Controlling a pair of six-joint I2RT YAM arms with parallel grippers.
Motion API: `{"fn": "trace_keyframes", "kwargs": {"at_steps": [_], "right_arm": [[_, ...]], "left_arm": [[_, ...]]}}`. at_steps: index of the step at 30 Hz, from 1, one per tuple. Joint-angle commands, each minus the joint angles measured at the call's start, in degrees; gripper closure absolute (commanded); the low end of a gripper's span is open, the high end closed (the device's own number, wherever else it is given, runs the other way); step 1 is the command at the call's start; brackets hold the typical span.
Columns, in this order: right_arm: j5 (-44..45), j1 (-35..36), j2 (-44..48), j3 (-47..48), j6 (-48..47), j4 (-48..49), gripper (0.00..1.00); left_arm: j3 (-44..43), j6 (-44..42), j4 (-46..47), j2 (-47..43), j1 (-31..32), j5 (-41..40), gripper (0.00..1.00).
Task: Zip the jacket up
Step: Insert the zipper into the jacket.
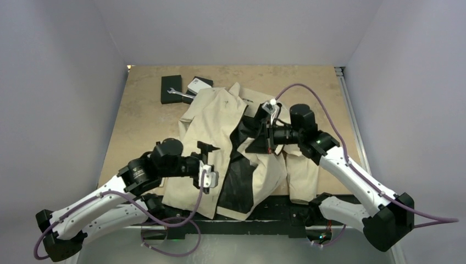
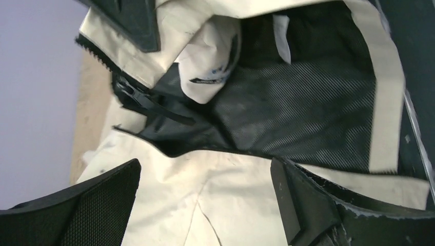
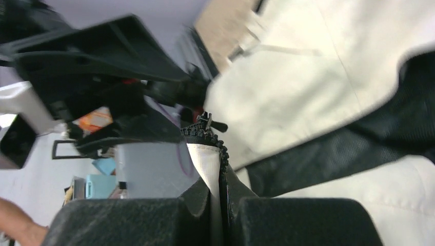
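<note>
The cream-beige jacket (image 1: 220,126) lies open in the middle of the table, its black lining (image 1: 239,181) showing. My left gripper (image 1: 211,163) is open and hovers over the left front panel; in the left wrist view (image 2: 205,205) cream fabric lies between its spread fingers (image 2: 102,205), and the black zipper slider (image 2: 136,95) sits ahead on the panel's edge. My right gripper (image 1: 262,135) is shut on the jacket's other zipper edge and holds it raised. In the right wrist view (image 3: 221,215) the zipper teeth (image 3: 221,151) and white tape stick up from the closed pads.
A black box (image 1: 171,88), a wrench (image 1: 178,93) and a second box with a white label (image 1: 197,85) lie at the back left, touching the jacket's far edge. A black bar (image 1: 275,212) runs along the near edge. Grey walls enclose the table.
</note>
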State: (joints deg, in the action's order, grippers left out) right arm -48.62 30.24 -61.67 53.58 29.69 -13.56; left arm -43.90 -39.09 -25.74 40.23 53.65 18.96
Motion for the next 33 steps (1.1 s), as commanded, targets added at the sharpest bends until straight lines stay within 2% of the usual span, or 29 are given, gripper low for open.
{"fn": "trace_keyframes", "kwargs": {"at_steps": [1,6,11,15,16,19,21,22,23,27,29,31,33], "right_arm": [[6.2,-0.2,1.7,-8.7,-5.1,-2.5,1.0],[9.7,-0.3,-0.8,-9.4,-4.8,-3.4,1.0],[17.4,-0.3,-4.1,-9.8,-5.7,-3.3,1.0],[16.5,-1.5,-5.1,-9.7,-5.6,1.0,1.0],[16.1,-2.1,-5.2,-9.6,-5.6,1.9,1.0],[15.9,-4.4,-6.1,-8.9,-6.4,2.7,1.0],[16.5,-5.8,-7.0,-8.0,-6.8,3.5,1.0],[16.5,-6.5,-7.6,-7.5,-6.8,4.5,1.0],[17.1,-7.1,-8.5,-7.0,-6.9,5.4,1.0],[19.1,-11.6,-15.9,0.0,-9.0,7.6,1.0],[19.4,-15.3,-21.1,7.0,-9.0,10.4,1.0],[23.0,-18.8,-28.5,19.6,-10.4,10.5,1.0],[27.9,-22.3,-37.8,40.3,-10.3,5.7,1.0]], "left_arm": [[0.0,-21.3,-14.2,8.1,-0.2,9.0,0.04],[-2.6,-30.0,-25.1,24.7,-0.6,11.9,0.01],[1.3,-32.6,-22.4,32.4,-0.6,4.3,0.01],[5.5,-33.9,-21.6,33.5,-0.6,3.6,0.01],[6.9,-34.7,-20.5,33.0,-0.5,3.0,0.05],[11.1,-35.8,-15.6,30.8,-0.5,0.8,0.35],[12.6,-35.4,-12.4,30.1,-0.4,-1.1,0.66],[12.8,-34.3,-10.6,30.0,-0.4,-2.2,0.91],[12.7,-31.9,-8.4,30.0,-0.4,-3.5,1.0],[7.9,-25.7,-0.9,28.6,-2.5,-8.8,1.0],[2.6,-22.8,5.1,28.2,-8.5,-9.9,1.0],[-6.6,-20.0,10.7,30.9,-15.8,-10.6,1.0],[-21.8,-15.3,15.1,36.2,-24.8,-9.5,1.0]]}}
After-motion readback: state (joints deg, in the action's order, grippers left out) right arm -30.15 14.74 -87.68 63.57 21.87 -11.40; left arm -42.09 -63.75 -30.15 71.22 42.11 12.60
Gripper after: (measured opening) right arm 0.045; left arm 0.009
